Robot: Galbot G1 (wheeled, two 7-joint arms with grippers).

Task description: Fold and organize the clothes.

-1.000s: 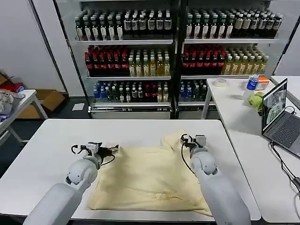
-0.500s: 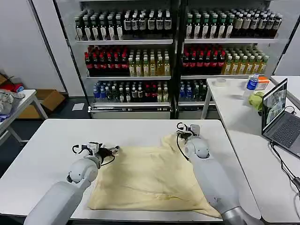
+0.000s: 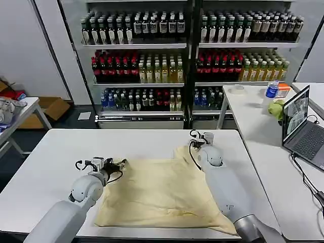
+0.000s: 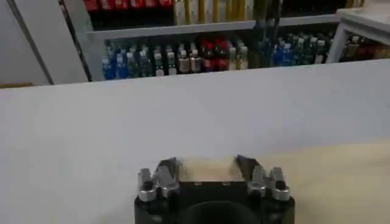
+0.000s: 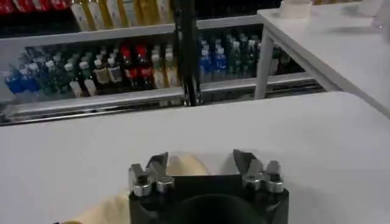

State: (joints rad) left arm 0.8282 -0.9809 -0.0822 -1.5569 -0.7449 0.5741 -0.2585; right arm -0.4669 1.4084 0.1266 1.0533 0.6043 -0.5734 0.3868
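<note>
T-shirt [image 3: 157,192] lies on the table [image 3: 50,157], a claw at each far corner.

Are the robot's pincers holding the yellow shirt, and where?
Both seem to grip it. Both the left pincer and right pincer are closed on far corners of the T-shirt.

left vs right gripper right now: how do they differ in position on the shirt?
The left gripper sits at the shirt's left far corner; the right gripper is at the right far corner, farther from the robot. The left one lies low by the table; the right one is low too. Both are closed, with cream fabric between the fingers.
</note>
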